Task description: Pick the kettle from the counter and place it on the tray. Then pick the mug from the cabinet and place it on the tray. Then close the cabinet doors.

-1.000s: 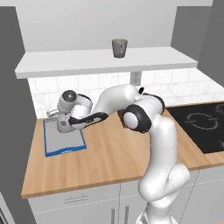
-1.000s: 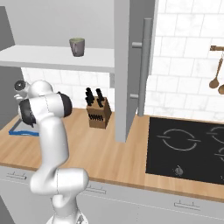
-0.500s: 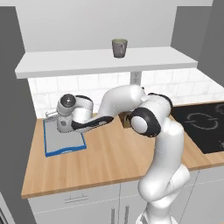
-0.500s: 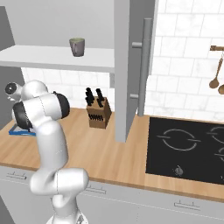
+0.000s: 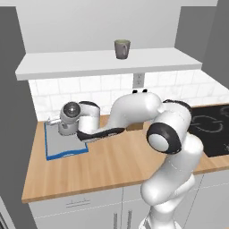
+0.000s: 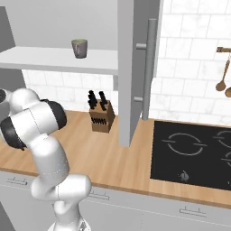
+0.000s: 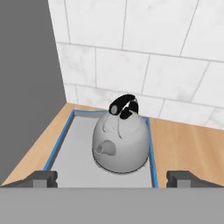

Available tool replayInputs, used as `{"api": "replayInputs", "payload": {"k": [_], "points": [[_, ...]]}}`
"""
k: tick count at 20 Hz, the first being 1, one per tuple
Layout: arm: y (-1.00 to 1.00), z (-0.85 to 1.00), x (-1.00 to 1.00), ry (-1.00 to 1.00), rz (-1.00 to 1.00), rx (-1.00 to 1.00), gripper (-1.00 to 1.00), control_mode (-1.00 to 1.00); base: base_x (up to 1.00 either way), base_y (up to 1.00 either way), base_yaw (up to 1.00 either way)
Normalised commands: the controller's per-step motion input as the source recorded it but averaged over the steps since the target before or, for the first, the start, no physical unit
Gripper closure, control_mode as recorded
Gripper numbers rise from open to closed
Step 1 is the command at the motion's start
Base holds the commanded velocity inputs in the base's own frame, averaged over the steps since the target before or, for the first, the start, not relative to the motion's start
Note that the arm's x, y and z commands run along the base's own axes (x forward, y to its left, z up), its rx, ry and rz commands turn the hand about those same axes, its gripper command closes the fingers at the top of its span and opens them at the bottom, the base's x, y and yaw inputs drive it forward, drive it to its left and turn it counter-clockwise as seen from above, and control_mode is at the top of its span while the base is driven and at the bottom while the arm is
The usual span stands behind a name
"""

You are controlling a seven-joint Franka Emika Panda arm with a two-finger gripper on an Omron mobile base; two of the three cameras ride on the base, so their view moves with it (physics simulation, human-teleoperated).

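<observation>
Kettle (image 7: 120,144) upright on tray (image 7: 72,164), nearer its right rim.

The long light-brown wooden surface (image 5: 112,163) runs over white drawer fronts and backs onto a white tiled wall. At its left end, near the back edge, lies the flat grey rectangular tray with a raised blue rim (image 7: 65,135). The squat silver-grey dome kettle with a black arched handle (image 7: 120,142) stands upright inside that tray, towards its right rim. A brown wooden knife block (image 6: 100,118) sits further along, near the back edge. The black stovetop (image 6: 194,153) is set into the right end. Above, the white cabinet shelf (image 5: 107,62) carries a small grey-beige mug (image 5: 121,48), upright near its middle.
</observation>
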Motion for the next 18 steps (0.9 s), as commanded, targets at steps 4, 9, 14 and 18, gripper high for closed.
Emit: {"api": "replayInputs", "payload": {"k": [4, 9, 14, 18], "points": [[-0.39, 0.6, -0.48, 0.01, 0.0, 0.0, -1.0, -1.0, 0.0, 0.0, 0.0], [-0.43, 0.64, -0.46, 0.01, -0.01, 0.0, -1.0, -1.0, 0.0, 0.0, 0.0], [-0.4, 0.68, -0.44, 0.03, -0.01, 0.0, -1.0, -1.0, 0.0, 0.0, 0.0], [-0.38, 0.66, -0.42, 0.0, -0.05, 0.0, -1.0, -1.0, 0.0, 0.0, 0.0]]}}
